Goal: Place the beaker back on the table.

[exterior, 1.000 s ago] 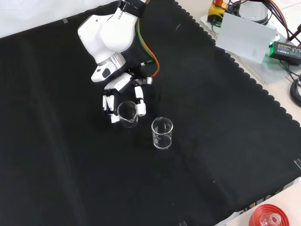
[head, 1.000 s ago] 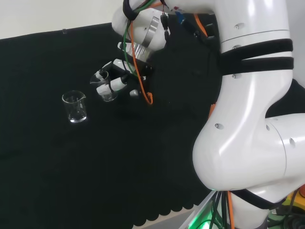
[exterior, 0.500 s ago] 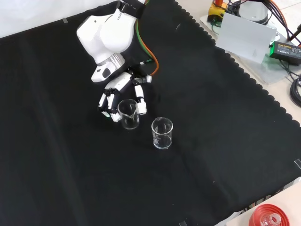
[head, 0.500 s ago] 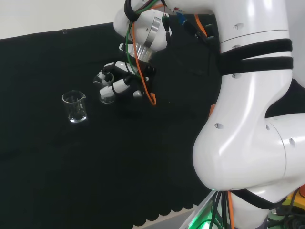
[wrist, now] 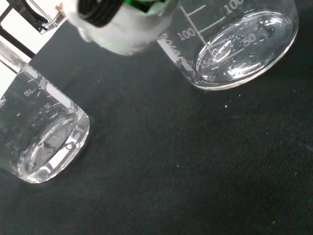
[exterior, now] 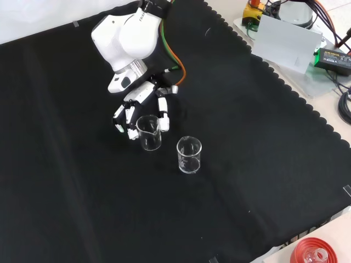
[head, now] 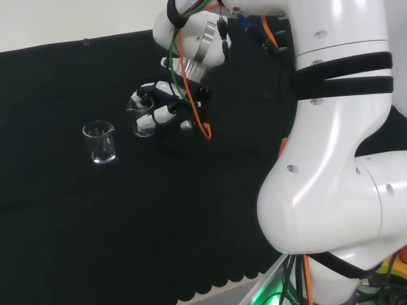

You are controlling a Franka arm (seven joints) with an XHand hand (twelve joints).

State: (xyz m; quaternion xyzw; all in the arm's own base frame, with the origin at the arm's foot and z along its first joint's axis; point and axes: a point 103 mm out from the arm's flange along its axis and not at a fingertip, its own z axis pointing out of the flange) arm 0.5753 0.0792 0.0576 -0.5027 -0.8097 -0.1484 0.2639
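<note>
Hand: black and white robot hand (exterior: 137,112) with fingers and a thumb, fingers (exterior: 163,115) curved down on either side of the nearer beaker's rim; actual contact with the glass cannot be told
Hand, head view: same hand (head: 159,108) at mid-cloth, left of the white arm links (head: 331,140)
Task item: small clear glass beaker with pour spout (exterior: 149,132), upright, base on the cloth, between the fingertips; seen also at (head: 144,122) and (wrist: 234,44)
Second item: matching clear glass beaker (exterior: 189,154), upright, just to the right and nearer in the front view, apart from the first; also (head: 100,142), (wrist: 39,142)
Surface: black cloth with scalloped edge (exterior: 82,208)
</note>
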